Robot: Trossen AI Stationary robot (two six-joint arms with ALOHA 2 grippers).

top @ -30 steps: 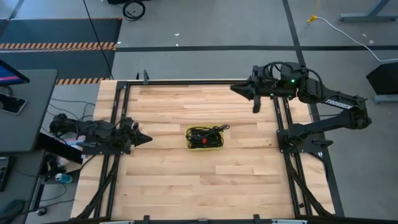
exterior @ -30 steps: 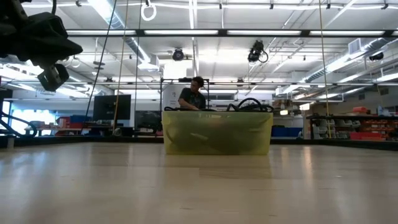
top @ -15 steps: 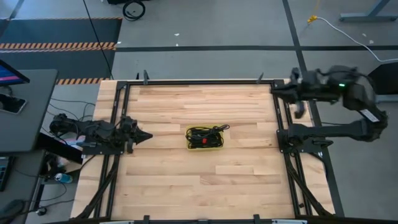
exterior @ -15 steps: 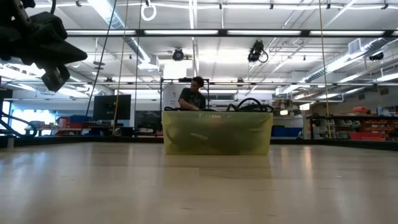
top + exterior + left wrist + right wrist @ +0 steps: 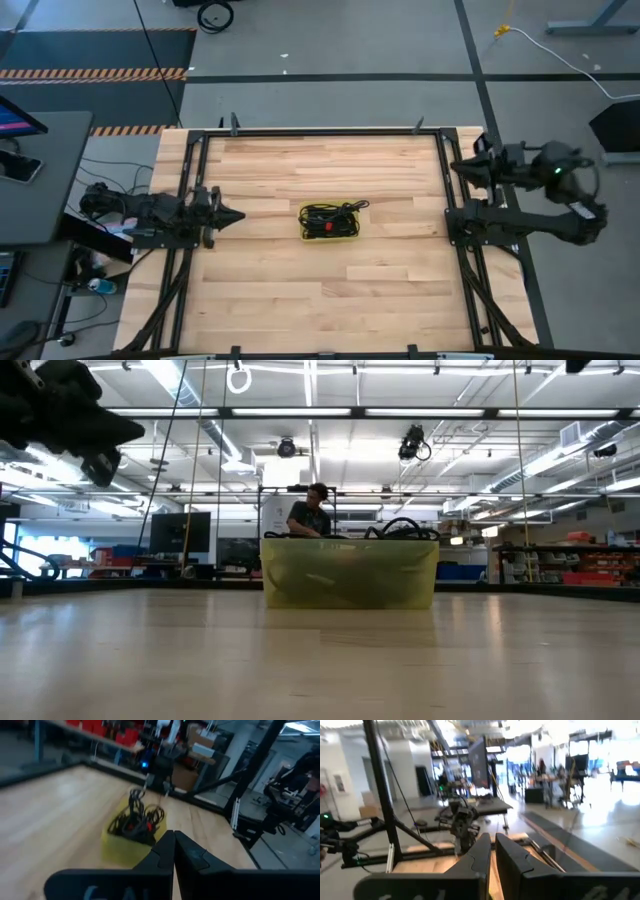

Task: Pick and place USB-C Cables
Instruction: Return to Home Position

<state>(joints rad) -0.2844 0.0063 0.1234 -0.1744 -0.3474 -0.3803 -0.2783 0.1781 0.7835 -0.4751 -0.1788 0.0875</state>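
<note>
Back from the far side of the table (image 5: 300, 300) comes the right gripper (image 5: 456, 166), now at the right edge, 2 fingers pressed together. At the left edge the left gripper (image 5: 236, 217) waits, closed too. USB-C cables (image 5: 330, 217) lie tangled in the yellow bin (image 5: 329, 238) mid-table, perhaps 1 red connector showing. Low view: that bin hides a person (image 5: 312, 510) from the chest down.

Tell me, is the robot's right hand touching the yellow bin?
Apart. The high view shows the right hand far off to the side, with bare table between it and the yellow bin.
</note>
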